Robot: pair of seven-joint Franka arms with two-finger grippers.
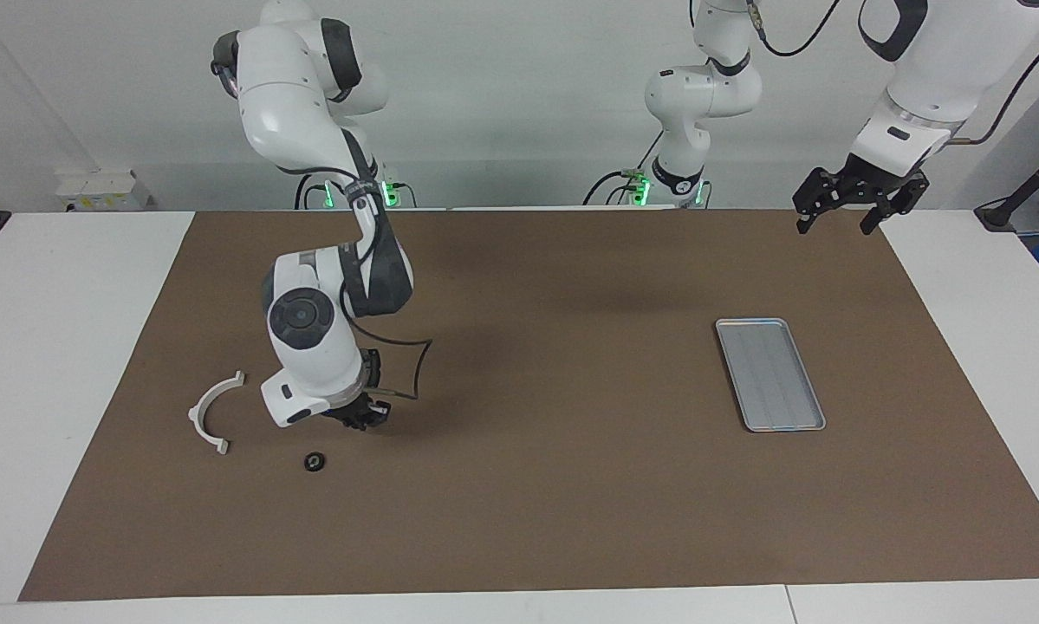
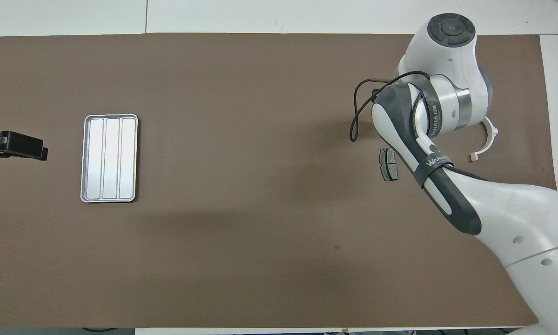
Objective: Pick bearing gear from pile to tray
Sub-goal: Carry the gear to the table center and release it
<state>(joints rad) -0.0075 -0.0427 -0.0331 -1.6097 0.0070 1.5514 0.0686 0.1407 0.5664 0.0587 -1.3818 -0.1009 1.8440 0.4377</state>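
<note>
A brown mat (image 2: 241, 223) covers most of the white desk (image 2: 306, 14). Toward the left arm's end lies the silver-grey tray (image 2: 109, 158), a rounded rectangle with a low rim and lengthwise ribs, nothing in it. Just beside it, at the view's edge, the left gripper (image 2: 40, 152) shows only as a dark block; its jaws cannot be made out here. The right arm (image 2: 446, 139) comes in from the bottom corner and bends over the pile — its wrist hides the gripper. A dark grey pad-shaped piece (image 2: 389, 164) lies flat on the mat, just beside the arm's forearm. A white curved half-ring bracket (image 2: 489, 138) shows partly from under the wrist, toward the right arm's end of the desk. A thin black cable (image 2: 360, 109) loops out from the wrist.
</note>
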